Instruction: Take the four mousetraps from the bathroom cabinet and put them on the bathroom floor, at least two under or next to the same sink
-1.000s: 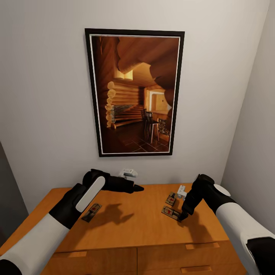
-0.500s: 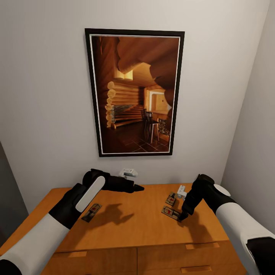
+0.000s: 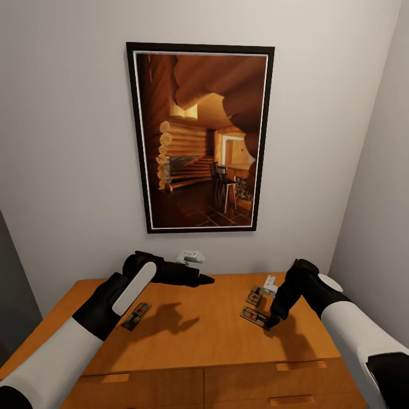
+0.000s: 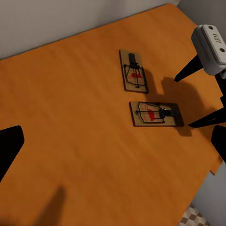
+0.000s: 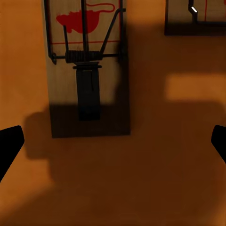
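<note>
The orange-brown cabinet point(image 3: 193, 335) carries three mousetraps on its top. One mousetrap point(image 3: 136, 316) lies at the left, under my left forearm. The other two lie at the right, a far one point(image 3: 254, 295) and a near one point(image 3: 254, 316). My right gripper point(image 3: 271, 322) points down at the near trap's right end, open, holding nothing. In the right wrist view that trap point(image 5: 87, 70) lies just ahead of the fingertips point(image 5: 9, 146), off to one side. My left gripper point(image 3: 204, 279) hovers open over the middle of the top. In the left wrist view both right-hand traps point(image 4: 155, 114) show.
A framed cabin picture point(image 3: 200, 136) hangs on the wall behind the cabinet. A side wall point(image 3: 380, 199) stands close on the right. Drawer fronts with bar handles point(image 3: 298, 366) face me. A bit of cube-pattern floor point(image 4: 193, 219) shows past the cabinet's edge.
</note>
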`<state>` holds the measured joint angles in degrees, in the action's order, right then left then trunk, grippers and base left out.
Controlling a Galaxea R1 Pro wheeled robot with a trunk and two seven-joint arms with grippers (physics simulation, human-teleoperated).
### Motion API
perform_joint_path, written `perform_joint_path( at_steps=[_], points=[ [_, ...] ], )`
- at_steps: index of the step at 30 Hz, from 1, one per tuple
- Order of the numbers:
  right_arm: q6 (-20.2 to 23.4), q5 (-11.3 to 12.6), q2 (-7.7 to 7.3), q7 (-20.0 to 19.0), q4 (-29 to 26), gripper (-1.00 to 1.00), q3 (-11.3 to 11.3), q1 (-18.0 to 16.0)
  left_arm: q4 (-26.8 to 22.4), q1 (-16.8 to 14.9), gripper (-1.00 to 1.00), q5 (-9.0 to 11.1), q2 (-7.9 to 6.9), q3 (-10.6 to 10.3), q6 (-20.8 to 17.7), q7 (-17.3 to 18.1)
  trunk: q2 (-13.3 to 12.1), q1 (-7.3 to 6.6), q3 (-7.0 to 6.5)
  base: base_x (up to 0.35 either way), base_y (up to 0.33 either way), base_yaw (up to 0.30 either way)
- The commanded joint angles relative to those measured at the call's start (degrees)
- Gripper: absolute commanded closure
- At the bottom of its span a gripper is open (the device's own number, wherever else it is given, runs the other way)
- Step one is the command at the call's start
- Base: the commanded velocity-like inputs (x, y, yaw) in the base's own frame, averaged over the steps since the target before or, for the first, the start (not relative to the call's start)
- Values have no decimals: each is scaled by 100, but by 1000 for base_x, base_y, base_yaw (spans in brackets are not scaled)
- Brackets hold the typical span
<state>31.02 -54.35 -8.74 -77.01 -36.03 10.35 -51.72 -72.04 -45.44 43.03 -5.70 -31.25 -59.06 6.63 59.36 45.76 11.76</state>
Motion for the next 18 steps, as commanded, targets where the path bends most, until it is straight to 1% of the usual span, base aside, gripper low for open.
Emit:
perform_joint_path(
  at_steps=[1, 18],
  points=[
    [55, -6, -5, -25, -9, -100, 19, -4, -3, -5, -100, -60, -5, -7, -9, 58, 6, 1, 9, 0, 0, 0],
    [-96, -6, -5, -25, -9, -100, 3, -4, -3, -4, -100, -61, -7, -9, -9, 58, 6, 1, 9, 0, 0, 0]
  ],
)
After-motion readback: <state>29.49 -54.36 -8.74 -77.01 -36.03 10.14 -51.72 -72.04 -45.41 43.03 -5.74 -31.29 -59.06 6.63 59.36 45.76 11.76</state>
